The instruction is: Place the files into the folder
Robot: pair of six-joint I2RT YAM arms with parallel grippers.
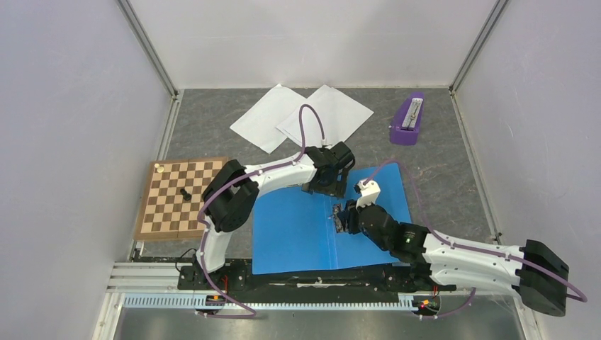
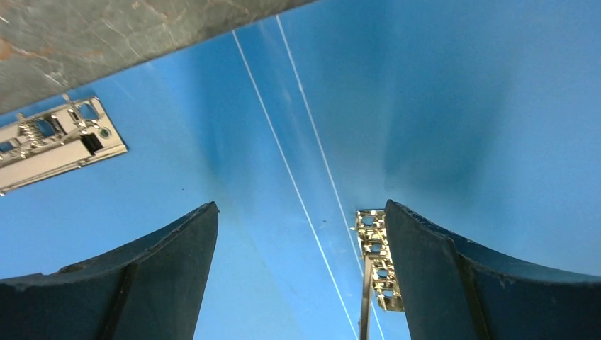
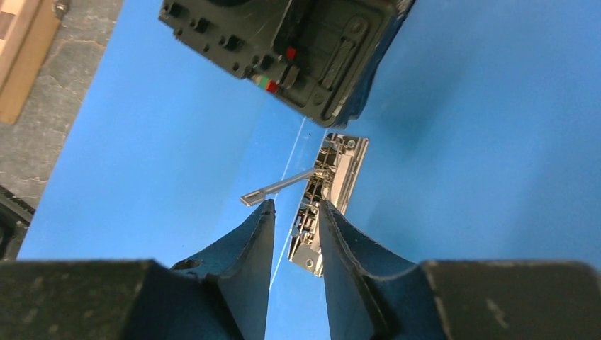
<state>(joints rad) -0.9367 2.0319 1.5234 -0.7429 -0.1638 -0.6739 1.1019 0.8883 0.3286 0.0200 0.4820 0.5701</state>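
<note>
The blue folder (image 1: 294, 234) lies open on the table, inner side up, with a metal clip (image 1: 339, 216) at its spine. Two white files (image 1: 266, 117) (image 1: 326, 113) lie overlapping on the table behind it, untouched. My left gripper (image 1: 322, 185) is wide open and empty just over the folder's far edge near the spine; its wrist view (image 2: 301, 212) shows blue folder (image 2: 425, 106) and the clip (image 2: 375, 262) by the right finger. My right gripper (image 1: 341, 216) hovers at the clip (image 3: 340, 163), its jaws (image 3: 296, 209) narrowly apart and empty, the clip's raised lever (image 3: 280, 188) just past the left fingertip.
A brown chessboard (image 1: 177, 198) with a black piece (image 1: 185, 193) lies left of the folder. A purple device (image 1: 407, 120) stands at the back right. The left arm's gripper body (image 3: 283, 49) sits close behind my right gripper. Cage walls surround the grey table (image 2: 106, 35).
</note>
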